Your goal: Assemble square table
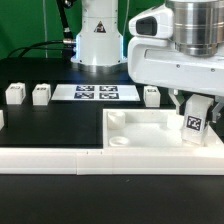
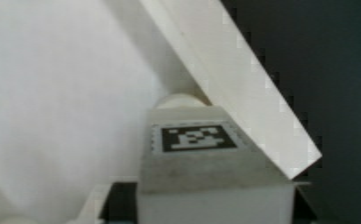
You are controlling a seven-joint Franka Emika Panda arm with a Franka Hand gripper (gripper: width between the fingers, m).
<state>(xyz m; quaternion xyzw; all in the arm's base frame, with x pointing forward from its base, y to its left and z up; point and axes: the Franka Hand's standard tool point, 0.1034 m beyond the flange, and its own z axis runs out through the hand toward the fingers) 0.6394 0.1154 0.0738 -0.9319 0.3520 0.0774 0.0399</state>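
Observation:
The white square table top point(image 1: 150, 130) lies tray-side up, with a round corner socket point(image 1: 118, 141) showing near its front. My gripper point(image 1: 196, 110) hangs over the top's corner at the exterior view's right, shut on a white leg point(image 1: 193, 124) whose tag faces outward. In the wrist view the same leg point(image 2: 198, 140) sits between my gripper point(image 2: 203, 196) fingers, its end against the top's raised rim point(image 2: 230, 80). Whether the leg sits in a socket I cannot tell. Three loose legs stand behind the top point(image 1: 14, 93), point(image 1: 41, 93), point(image 1: 151, 95).
The marker board point(image 1: 93, 92) lies flat behind the top, between the loose legs. A long white low rail point(image 1: 60, 158) runs along the front, against the top's front edge. The robot base point(image 1: 97, 35) stands at the back.

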